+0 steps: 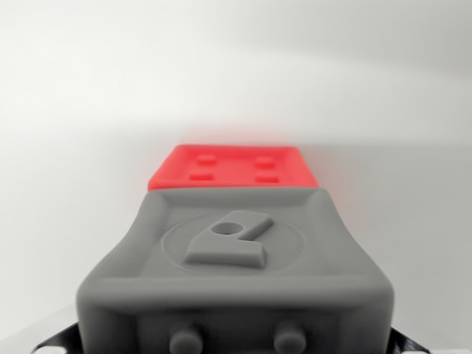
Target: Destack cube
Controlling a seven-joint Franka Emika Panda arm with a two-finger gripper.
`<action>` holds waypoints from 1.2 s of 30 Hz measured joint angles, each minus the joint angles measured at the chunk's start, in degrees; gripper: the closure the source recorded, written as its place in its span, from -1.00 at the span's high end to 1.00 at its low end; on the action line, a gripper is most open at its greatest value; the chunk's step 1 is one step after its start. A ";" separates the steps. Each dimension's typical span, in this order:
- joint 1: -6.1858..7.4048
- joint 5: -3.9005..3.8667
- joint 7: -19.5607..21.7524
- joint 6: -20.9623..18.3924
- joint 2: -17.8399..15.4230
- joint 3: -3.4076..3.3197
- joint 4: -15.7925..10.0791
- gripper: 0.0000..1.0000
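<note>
A grey cube (234, 258) fills the lower half of the wrist view, very close to the camera. It has rounded edges, a raised figure inside a circle on its upper face, and two studs on its near side. Just behind it, partly hidden, lies a red cube (232, 167) with four small studs on its face. Only black slivers of my gripper (234, 345) show, pressed against the grey cube's sides at the two bottom corners. The fingertips (57, 341) are mostly cut off by the frame edge.
A plain white surface (74, 147) surrounds both cubes on all sides, with a soft shadow band across the back. Nothing else is in view.
</note>
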 joint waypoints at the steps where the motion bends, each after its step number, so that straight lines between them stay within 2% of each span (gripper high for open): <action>1: 0.00 0.00 0.00 -0.01 -0.01 0.00 0.00 -1.00; 14: 0.00 0.00 0.00 -1.13 -1.40 -0.02 -0.10 -1.00; 36: 0.11 -0.06 0.01 -5.83 -6.70 -0.20 -0.58 -1.00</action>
